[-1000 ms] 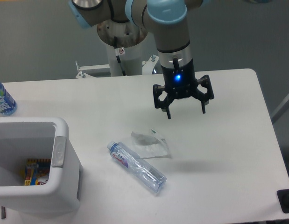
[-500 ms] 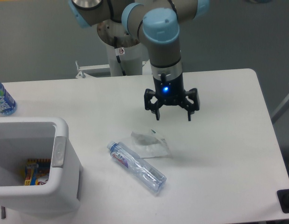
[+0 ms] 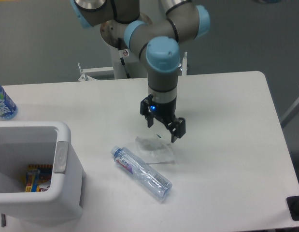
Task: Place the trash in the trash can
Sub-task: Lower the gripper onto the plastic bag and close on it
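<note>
A crumpled translucent plastic wrapper [image 3: 155, 150] lies on the white table near the middle. A clear slim bottle [image 3: 141, 172] with a blue cap and red-blue label lies on its side just in front of the wrapper. My gripper [image 3: 162, 131] is open and empty, fingers pointing down, hovering well above the wrapper's far edge. The white trash can [image 3: 62, 193] stands at the front left, well to the left of the gripper, with colourful packaging inside.
A bottle with an all-blue label [image 3: 3, 104] stands at the table's far left edge. The robot's base column [image 3: 125, 58] rises behind the table's back edge. A black object [image 3: 296, 208] sits at the front right corner.
The gripper has moved left and down toward the wrapper and has turned about its vertical axis. It stays open. The wrapper and the bottle have not moved.
</note>
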